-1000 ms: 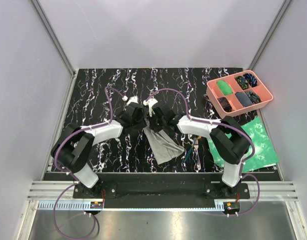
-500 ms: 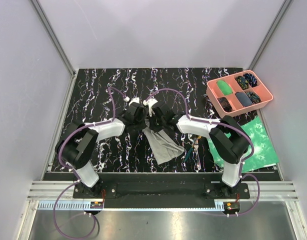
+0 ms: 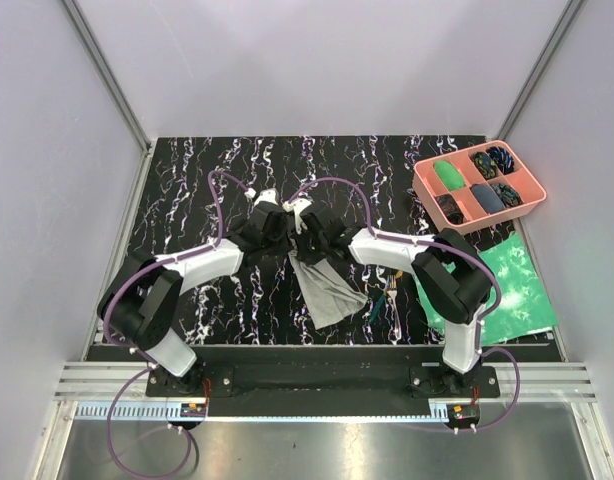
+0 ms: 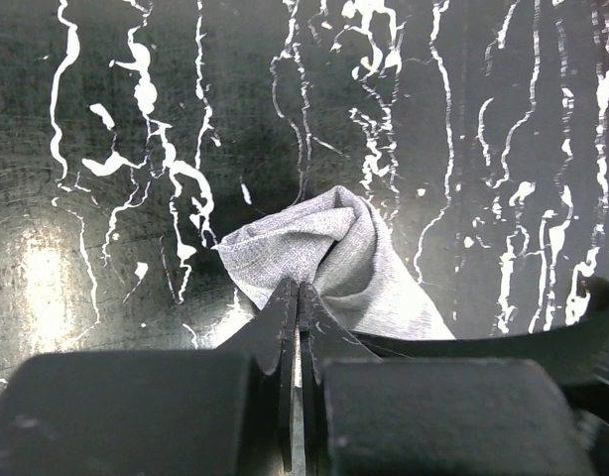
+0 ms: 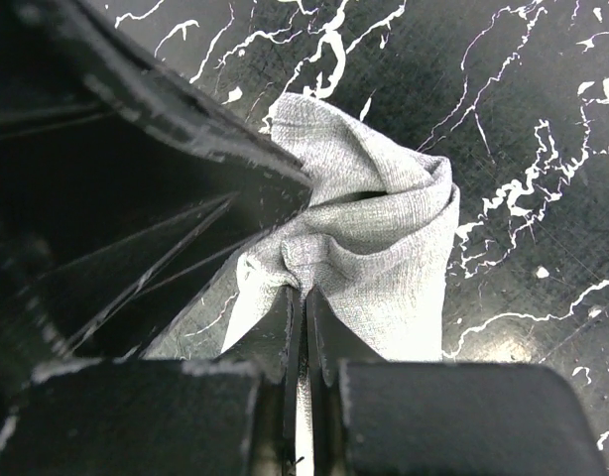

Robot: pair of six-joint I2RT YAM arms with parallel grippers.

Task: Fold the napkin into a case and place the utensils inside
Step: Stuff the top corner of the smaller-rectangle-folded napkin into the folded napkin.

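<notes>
Your left hand (image 4: 297,290) is clenched on a pinch of the napkin (image 4: 329,248), and the grey cloth bunches up right at its fingertips. Your right hand (image 5: 303,293) is clamped on that same end, with its own pucker just ahead of the tips. Two hands on one edge, nearly touching: that looks like a paired hold to lift that end and fold it over. The rest of the cloth trails back from both hands toward the bases, flat on the table (image 3: 187,170). I'd say the folding has barely begun. The utensils (image 3: 392,293) lie on the right hand's side, apart from either hand, just beside the cloth's trailing end.
</notes>
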